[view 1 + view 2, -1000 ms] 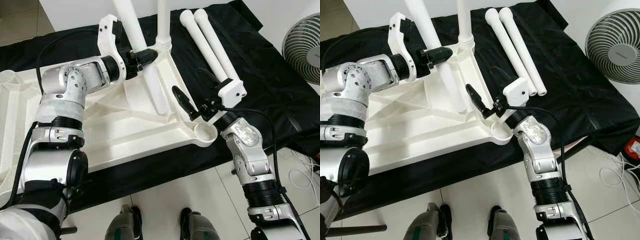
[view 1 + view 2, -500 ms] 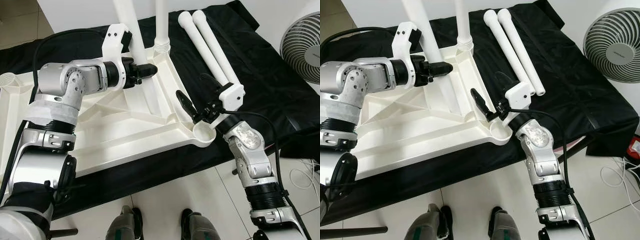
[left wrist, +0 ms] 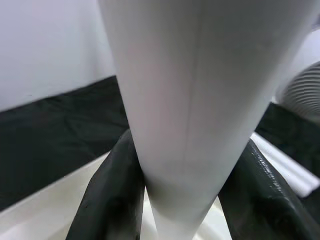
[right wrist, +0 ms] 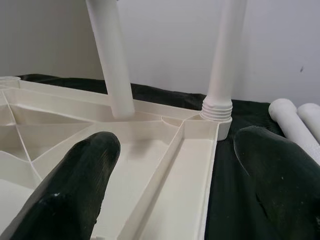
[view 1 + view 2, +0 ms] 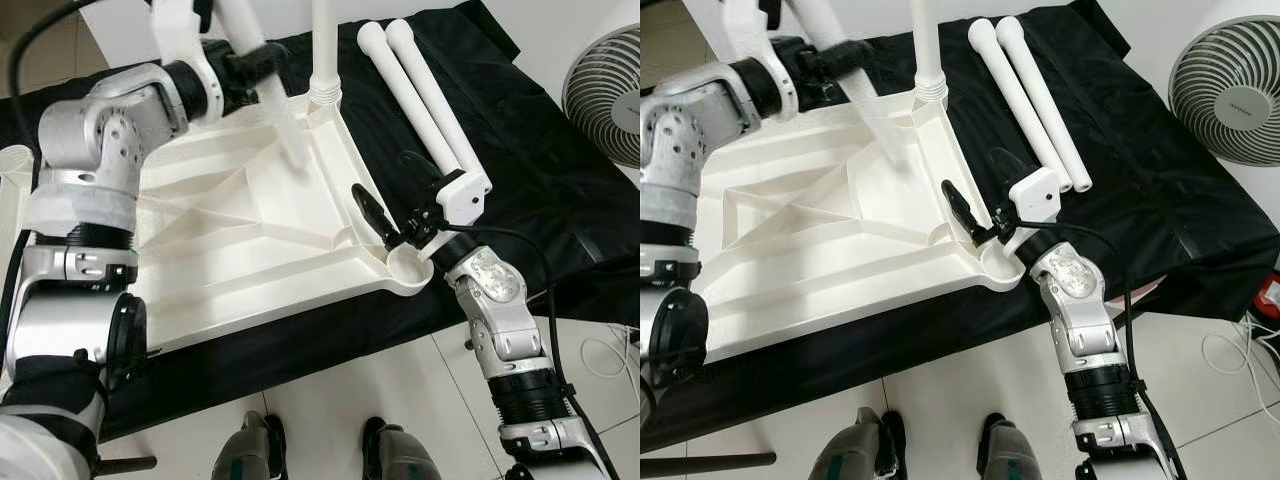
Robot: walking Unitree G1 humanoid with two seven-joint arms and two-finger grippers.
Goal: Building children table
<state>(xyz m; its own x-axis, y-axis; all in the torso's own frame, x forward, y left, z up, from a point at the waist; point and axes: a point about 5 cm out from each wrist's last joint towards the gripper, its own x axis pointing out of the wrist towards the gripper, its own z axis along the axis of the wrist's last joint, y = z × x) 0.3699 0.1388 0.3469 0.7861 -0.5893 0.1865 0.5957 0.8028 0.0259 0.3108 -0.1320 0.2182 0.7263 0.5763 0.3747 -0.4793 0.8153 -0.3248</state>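
No legible writing. Left gripper [image 5: 252,62] clamps a white table leg [image 5: 270,95]; right gripper [image 5: 392,203] spread wide beside tabletop [image 5: 250,240].

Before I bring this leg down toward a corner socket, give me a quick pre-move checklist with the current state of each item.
1. Left gripper holds the table leg: ok, fingers clamp it on both sides.
2. Leg's lower end free of the tabletop: ok, raised above the ribs.
3. Near corner socket empty: ok.
4. Right gripper out of the way: not ok, open and hovering right beside that socket.
5. Far corner leg seated: ok, upright in its threaded collar.
6. Two spare legs out of the path: ok, lying on the black cloth.
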